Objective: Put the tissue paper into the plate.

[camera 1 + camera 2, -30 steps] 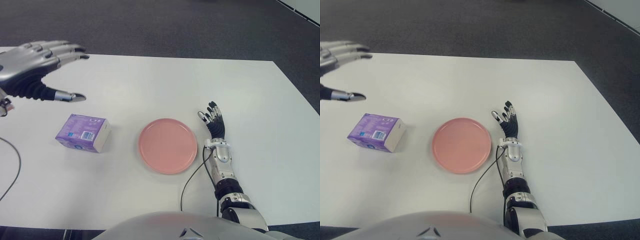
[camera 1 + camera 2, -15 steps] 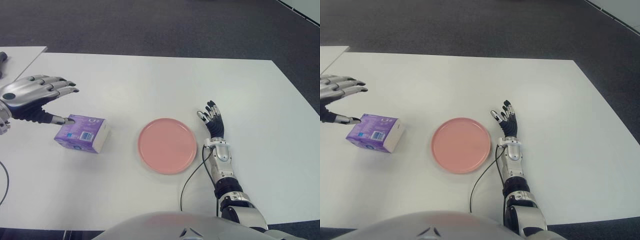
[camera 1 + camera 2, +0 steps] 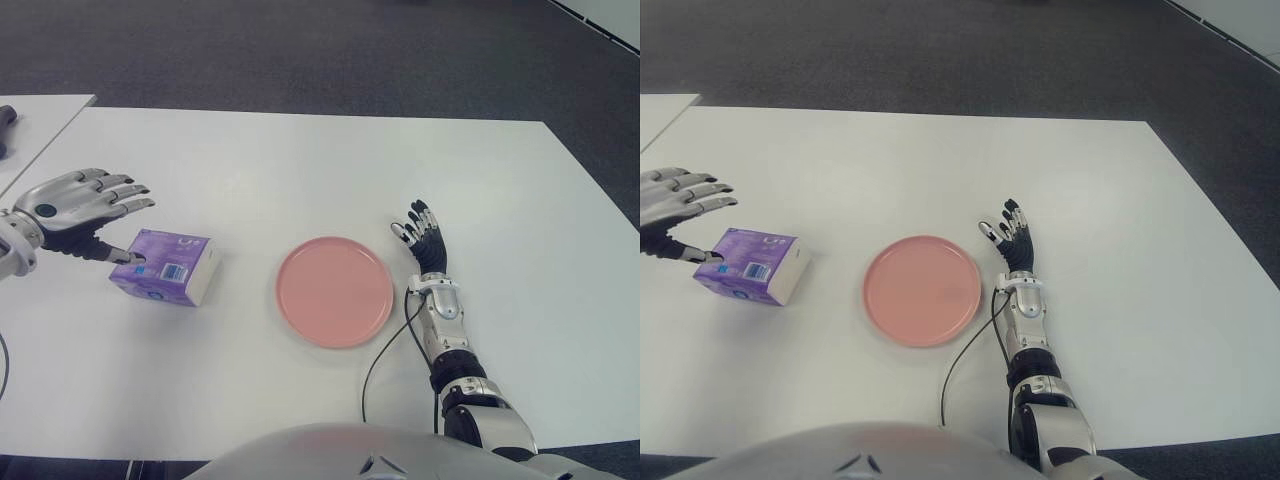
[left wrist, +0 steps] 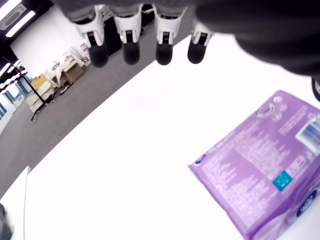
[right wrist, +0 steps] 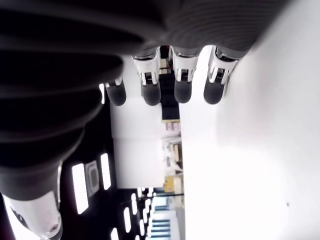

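Note:
A purple tissue pack [image 3: 166, 266] lies flat on the white table [image 3: 300, 170], a short way left of the round pink plate [image 3: 335, 291], which holds nothing. My left hand [image 3: 105, 220] hovers just left of the pack and slightly above it, fingers spread and open, the thumb tip close to the pack's near left corner. In the left wrist view the pack [image 4: 265, 175] shows below the outstretched fingertips [image 4: 131, 52], with nothing grasped. My right hand [image 3: 420, 235] shows just right of the plate, fingers relaxed and open.
A black cable [image 3: 385, 350] runs from the right wrist toward the table's near edge. A second white table's corner [image 3: 40, 110] shows at the far left. Dark carpet lies beyond the far edge.
My left hand has come down and toward me from high over the far left of the table to beside the tissue pack. The pack, plate and right hand have stayed put.

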`<state>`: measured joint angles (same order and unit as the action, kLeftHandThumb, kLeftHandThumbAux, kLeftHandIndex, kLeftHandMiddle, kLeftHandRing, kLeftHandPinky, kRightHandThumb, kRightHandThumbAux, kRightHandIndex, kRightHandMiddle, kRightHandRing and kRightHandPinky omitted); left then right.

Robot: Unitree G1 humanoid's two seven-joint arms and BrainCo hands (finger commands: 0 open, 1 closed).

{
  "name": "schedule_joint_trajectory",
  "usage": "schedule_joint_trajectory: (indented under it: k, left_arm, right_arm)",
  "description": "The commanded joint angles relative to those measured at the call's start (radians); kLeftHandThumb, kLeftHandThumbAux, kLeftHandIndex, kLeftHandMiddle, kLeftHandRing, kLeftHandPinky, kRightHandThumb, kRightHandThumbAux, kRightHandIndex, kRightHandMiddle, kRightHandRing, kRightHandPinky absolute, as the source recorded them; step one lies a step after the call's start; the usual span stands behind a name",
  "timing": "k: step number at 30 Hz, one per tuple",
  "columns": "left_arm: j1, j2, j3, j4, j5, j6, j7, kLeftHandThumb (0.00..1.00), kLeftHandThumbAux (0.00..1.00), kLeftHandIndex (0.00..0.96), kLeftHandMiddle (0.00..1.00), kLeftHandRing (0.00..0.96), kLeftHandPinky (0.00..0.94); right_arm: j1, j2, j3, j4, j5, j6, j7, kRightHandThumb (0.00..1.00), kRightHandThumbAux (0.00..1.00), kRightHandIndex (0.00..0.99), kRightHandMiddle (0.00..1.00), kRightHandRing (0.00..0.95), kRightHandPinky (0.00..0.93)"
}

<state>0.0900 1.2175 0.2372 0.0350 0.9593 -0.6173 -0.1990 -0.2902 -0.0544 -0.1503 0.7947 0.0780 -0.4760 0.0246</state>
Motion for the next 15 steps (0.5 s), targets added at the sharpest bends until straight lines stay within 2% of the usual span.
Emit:
schedule_joint_trajectory:
  k: [1, 15]
  left_arm:
    - [-0.031, 0.025, -0.063, 0.035, 0.029, -0.001, 0.039, 0.306, 0.111, 0.0, 0.0, 0.0, 0.0]
    - [-0.105, -0.004, -0.189, 0.12, 0.037, 0.035, 0.134, 0.316, 0.124, 0.0, 0.0, 0.0, 0.0]
  right_arm:
    - [0.017, 0.0, -0.015, 0.146, 0.011, 0.06, 0.011, 0.144, 0.701, 0.008, 0.0, 0.0, 0.02]
    - [-0.036, -0.024, -0.038, 0.229, 0.021, 0.076, 0.073, 0.125, 0.747, 0.0, 0.0, 0.0, 0.026]
